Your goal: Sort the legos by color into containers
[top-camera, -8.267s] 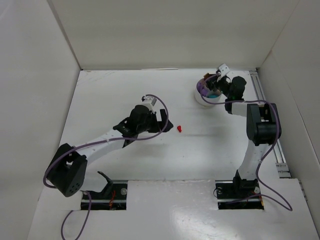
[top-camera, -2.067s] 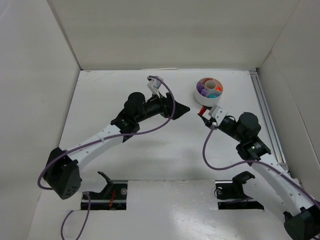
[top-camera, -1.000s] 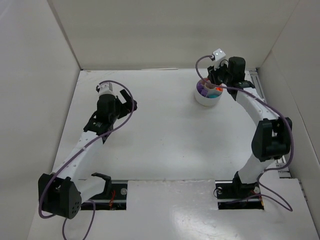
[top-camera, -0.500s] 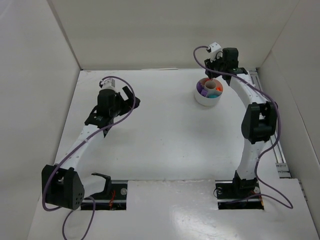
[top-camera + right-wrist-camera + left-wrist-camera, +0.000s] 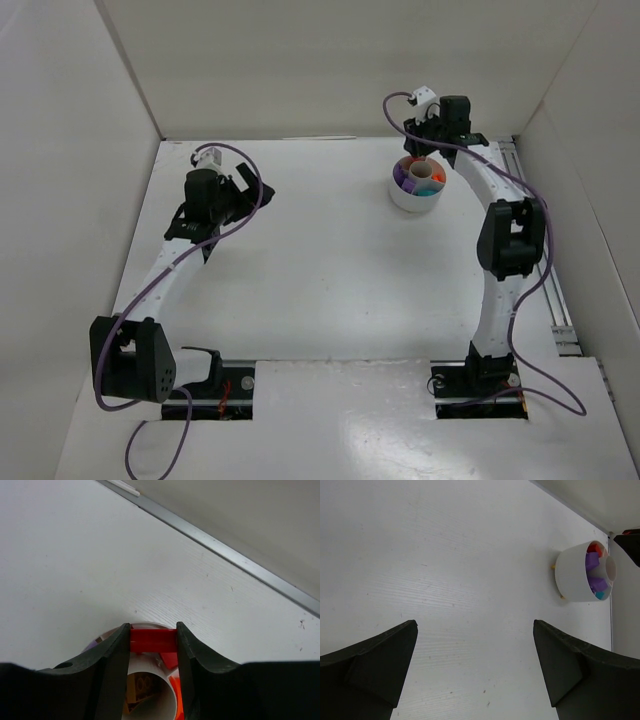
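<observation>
Here, the right tool point(image 5: 153, 628) grips a red lego point(image 5: 153, 641) above the white tub point(image 5: 572, 577); the left tool point(image 5: 474, 626), jaws spread wide, sits well apart from it.

white table point(image 5: 330, 270), pale enclosure walls point(image 5: 330, 60), metal rail point(image 5: 558, 318) along right edge

Setting: robot lab test cell | Evidence: white table point(image 5: 330, 290) boxed in by plain white panel walls point(image 5: 330, 70) | left arm point(image 5: 165, 275) and right arm point(image 5: 495, 300) bolted at near edge | purple cables point(image 5: 257, 178) | metal rail point(image 5: 561, 325) along right side
</observation>
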